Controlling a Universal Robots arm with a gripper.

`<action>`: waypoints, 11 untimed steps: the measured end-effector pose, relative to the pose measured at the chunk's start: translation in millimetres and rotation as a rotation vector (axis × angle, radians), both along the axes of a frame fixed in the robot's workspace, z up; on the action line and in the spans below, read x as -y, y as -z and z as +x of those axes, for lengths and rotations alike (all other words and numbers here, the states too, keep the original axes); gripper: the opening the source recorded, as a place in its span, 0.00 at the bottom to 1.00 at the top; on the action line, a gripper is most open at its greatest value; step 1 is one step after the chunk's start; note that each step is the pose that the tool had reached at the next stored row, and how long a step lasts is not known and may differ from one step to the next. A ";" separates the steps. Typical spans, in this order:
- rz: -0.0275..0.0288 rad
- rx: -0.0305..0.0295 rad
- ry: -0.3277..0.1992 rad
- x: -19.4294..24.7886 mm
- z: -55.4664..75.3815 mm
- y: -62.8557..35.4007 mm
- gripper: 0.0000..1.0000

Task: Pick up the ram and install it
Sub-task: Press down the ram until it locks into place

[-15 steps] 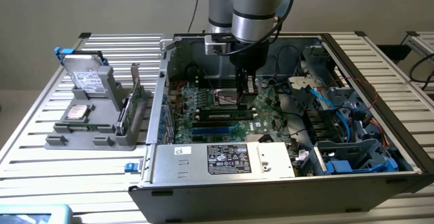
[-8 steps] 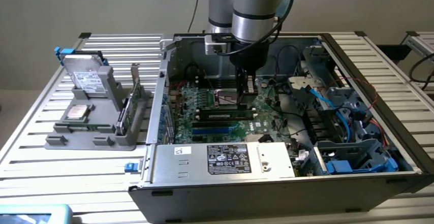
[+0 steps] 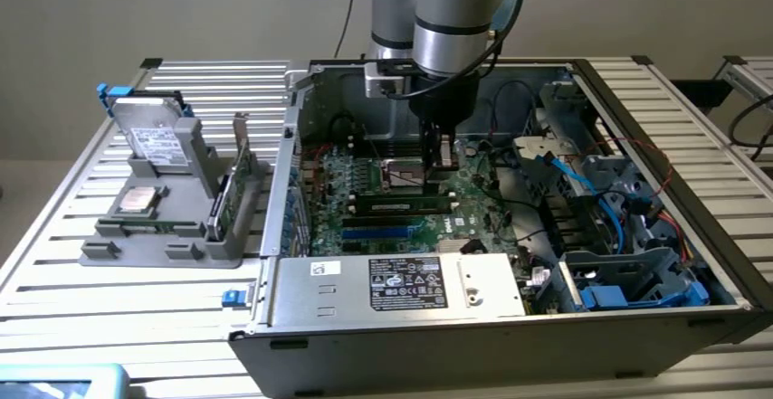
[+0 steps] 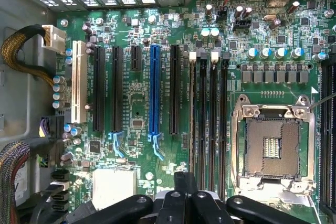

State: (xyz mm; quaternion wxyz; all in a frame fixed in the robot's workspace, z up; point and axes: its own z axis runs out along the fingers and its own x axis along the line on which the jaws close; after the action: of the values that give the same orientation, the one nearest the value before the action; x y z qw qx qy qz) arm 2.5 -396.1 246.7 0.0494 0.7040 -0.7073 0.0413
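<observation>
Reaching into the open computer case (image 3: 483, 354) in the exterior view, the gripper (image 3: 437, 166) hung over the middle of the motherboard (image 3: 362, 182). The ram (image 3: 399, 207) sat in a slot, just toward the board's edge by the grey power box (image 3: 399, 281), probably so it could click in. The arm hid the board behind it.

In the wrist view the gripper (image 4: 185, 182) was clenched on nothing I could see. It covered the ends of the long black slots (image 4: 207, 119). I could not tell which slot held the ram.
</observation>
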 end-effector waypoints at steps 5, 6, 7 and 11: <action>0.0088 -0.0003 0.000 0.4 3.7 0.8 0.11; 0.0160 -0.0003 0.000 0.5 4.2 1.3 0.11; 0.0252 -0.0004 0.001 0.5 4.3 2.0 0.11; 0.0371 -0.0035 0.004 0.5 4.5 6.0 0.11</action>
State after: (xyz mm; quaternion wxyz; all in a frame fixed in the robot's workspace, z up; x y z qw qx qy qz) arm 7.1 -396.6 240.7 0.0377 0.7033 -0.7094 0.0268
